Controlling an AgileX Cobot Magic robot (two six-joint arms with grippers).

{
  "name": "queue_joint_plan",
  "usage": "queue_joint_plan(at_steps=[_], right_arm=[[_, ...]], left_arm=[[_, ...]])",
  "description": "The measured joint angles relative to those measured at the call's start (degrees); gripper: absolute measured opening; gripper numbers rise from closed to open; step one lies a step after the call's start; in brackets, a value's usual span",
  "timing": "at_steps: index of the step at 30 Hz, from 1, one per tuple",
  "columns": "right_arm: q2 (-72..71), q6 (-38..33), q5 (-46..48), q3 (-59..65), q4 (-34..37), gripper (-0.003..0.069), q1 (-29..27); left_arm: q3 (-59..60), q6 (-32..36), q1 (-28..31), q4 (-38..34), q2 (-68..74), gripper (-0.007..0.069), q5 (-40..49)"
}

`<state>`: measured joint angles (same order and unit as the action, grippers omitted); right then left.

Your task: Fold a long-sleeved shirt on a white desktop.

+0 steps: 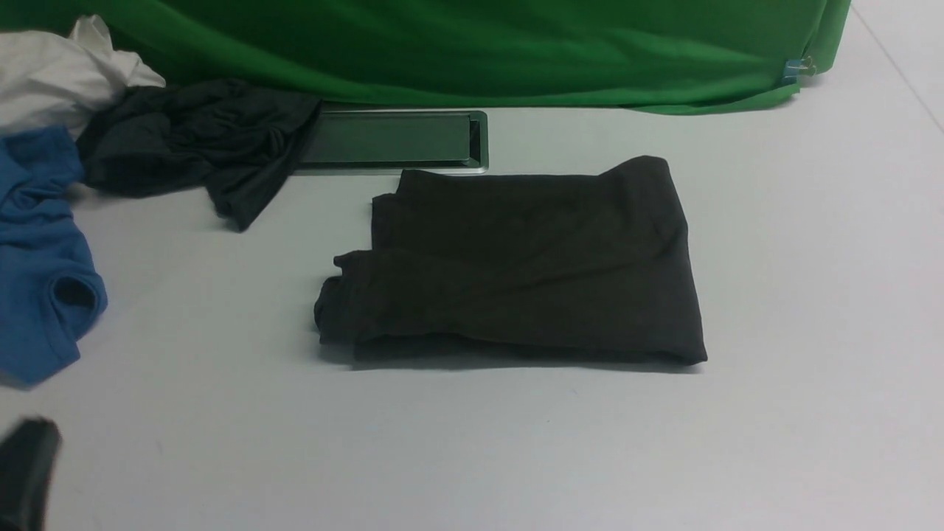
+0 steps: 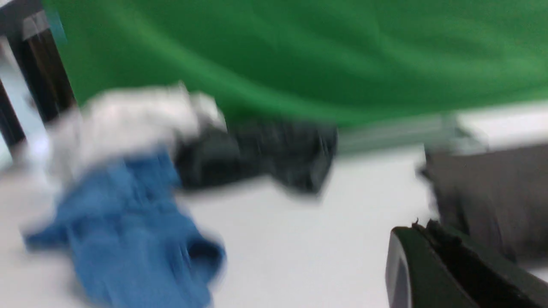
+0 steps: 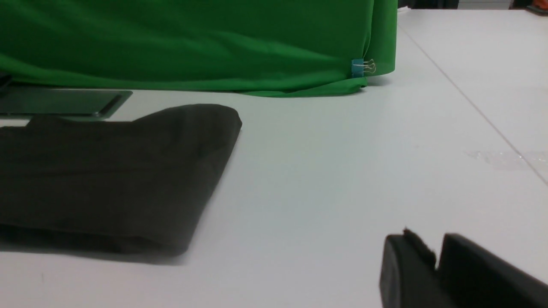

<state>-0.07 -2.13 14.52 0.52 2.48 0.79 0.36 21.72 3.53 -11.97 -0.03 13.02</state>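
The long-sleeved shirt point(image 1: 516, 265) lies folded into a thick dark brownish-black rectangle in the middle of the white desktop point(image 1: 811, 258). It also shows in the right wrist view point(image 3: 107, 179) and, blurred, in the left wrist view point(image 2: 492, 192). My left gripper point(image 1: 26, 464) is raised over the near left corner, well clear of the shirt; its jaws point(image 2: 421, 229) are shut with nothing between them. My right gripper point(image 3: 432, 244) is out of the front view. It hovers over bare desktop beside the shirt's right edge, its fingers parted by a narrow gap and holding nothing.
A dark slate-grey garment point(image 1: 192, 140), a blue shirt point(image 1: 40, 258) and a white garment point(image 1: 51, 70) are heaped at the far left. The grey cable slot point(image 1: 391, 140) sits just behind the folded shirt. A green cloth backdrop point(image 1: 479, 44) closes the back, held by a blue clip point(image 1: 796, 68).
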Motion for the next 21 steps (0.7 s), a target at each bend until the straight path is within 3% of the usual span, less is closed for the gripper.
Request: queue_joint_plan(at_steps=[4,21], right_arm=[[0.00,0.00,0.00,0.00,0.00,0.0127,0.00],[0.00,0.00,0.00,0.00,0.00,0.0155,0.00]], left_arm=[[0.06,0.54,0.06,-2.24,-0.11,0.0018,3.05],[0.06,0.54,0.06,-2.46,-0.11,0.0018,0.03]])
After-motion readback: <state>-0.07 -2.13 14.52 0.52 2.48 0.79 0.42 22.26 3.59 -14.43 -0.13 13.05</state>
